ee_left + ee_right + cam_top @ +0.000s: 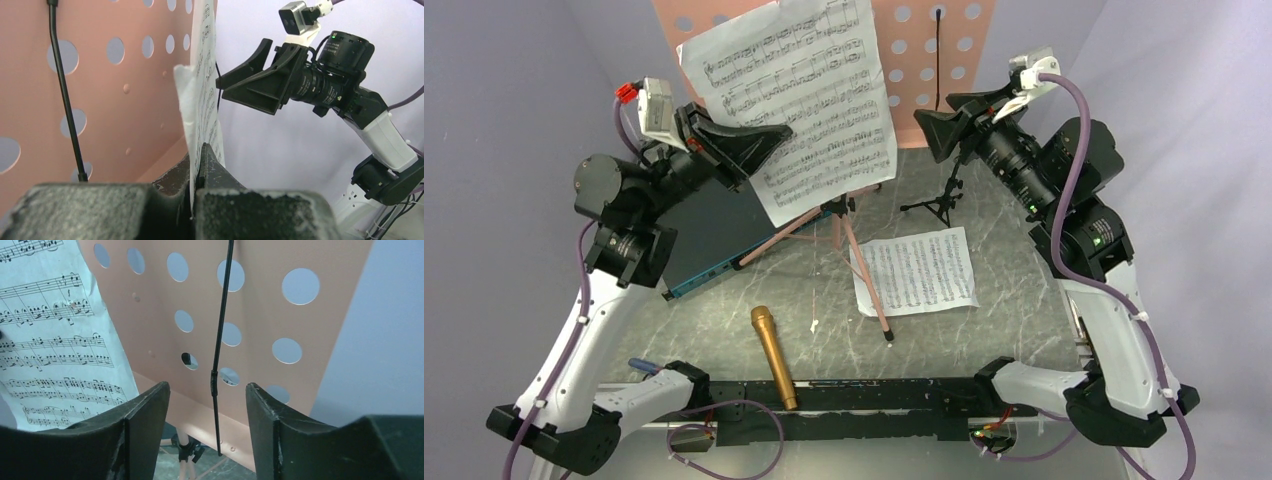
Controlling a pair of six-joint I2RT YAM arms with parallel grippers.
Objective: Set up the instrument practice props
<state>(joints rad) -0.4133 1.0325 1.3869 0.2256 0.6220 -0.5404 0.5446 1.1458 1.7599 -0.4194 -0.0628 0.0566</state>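
Left gripper is clamped tight on the edge of a white printed sheet-music page, holding it up against the pink perforated music stand. Right gripper has its jaws apart with nothing in them, facing the stand's thin black wire. The second white page, gold microphone and small black tripod mic stand sit on the grey marbled table.

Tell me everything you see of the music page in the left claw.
The music page is white paper printed with black staves, one side slightly curled. It hangs upright, tilted, in front of the pink stand, over its left half. The left claw is shut on its left edge. Whether its bottom rests on the stand's ledge, I cannot tell.
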